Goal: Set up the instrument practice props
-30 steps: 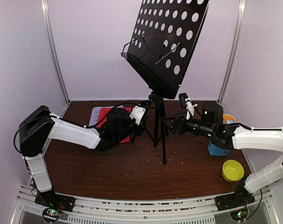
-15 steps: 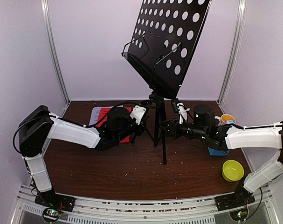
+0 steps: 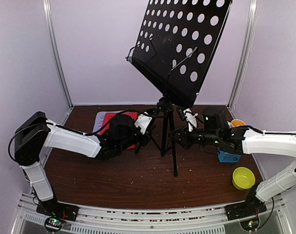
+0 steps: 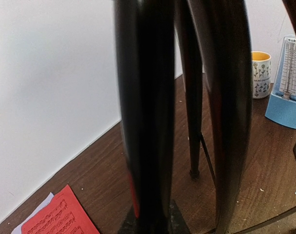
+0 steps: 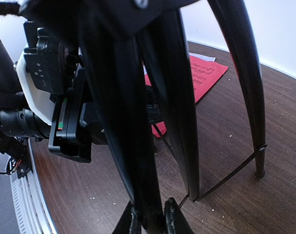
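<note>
- Left gripper (image 3: 148,132) and right gripper (image 5: 150,219) each clamp a stand (image 3: 174,83) leg near the back edge.
- Pull unevenly and you'll tip it (top-heavy) onto the metronome (image 4: 286,78).

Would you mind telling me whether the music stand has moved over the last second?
Yes. The music stand has shifted right: its perforated desk now sits closer to the right corner rail, and its front foot lies nearer the yellow bowl.

Here was a robot lab cell: plain pale walls (image 3: 99,53) boxed in the dark wooden table (image 3: 138,180), metal posts (image 3: 57,53) rose at 10 and 2 o'clock, and an aluminium rail (image 3: 148,212) carried both arm bases (image 3: 52,210) at 6 o'clock.
</note>
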You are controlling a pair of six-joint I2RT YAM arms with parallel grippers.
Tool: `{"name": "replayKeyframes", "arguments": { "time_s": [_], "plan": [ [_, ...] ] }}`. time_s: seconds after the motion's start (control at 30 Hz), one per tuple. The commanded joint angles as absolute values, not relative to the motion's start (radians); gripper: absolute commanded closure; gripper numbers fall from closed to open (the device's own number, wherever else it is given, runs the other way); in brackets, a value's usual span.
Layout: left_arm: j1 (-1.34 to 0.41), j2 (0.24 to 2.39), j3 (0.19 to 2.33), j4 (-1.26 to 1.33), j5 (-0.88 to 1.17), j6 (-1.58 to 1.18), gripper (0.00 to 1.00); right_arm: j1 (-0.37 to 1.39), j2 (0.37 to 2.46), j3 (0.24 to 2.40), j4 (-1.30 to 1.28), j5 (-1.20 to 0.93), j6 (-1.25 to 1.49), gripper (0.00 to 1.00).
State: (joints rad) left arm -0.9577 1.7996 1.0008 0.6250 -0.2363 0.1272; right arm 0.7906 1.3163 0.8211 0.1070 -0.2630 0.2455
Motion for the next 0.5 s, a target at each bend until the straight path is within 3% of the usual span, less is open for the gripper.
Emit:
{"name": "replayKeyframes", "arguments": {
  "time_s": [0.0,0.3,0.47],
  "plan": [
    [-0.96,1.769,0.919,0.508,-0.245,0.189,1.0,0.754,1.234,0.841,-0.014,-0.169,0.273,1.0],
    [-0.961,1.746,0.849,0.521,-0.239,0.17,1.0,0.69,1.176,0.744,-0.072,-0.166,0.252,1.0],
    [-0.96,1.791,0.886,0.547,-0.242,0.148,1.0,0.669,1.286,0.791,0.019,-0.182,0.223,1.0]
  ]
}}
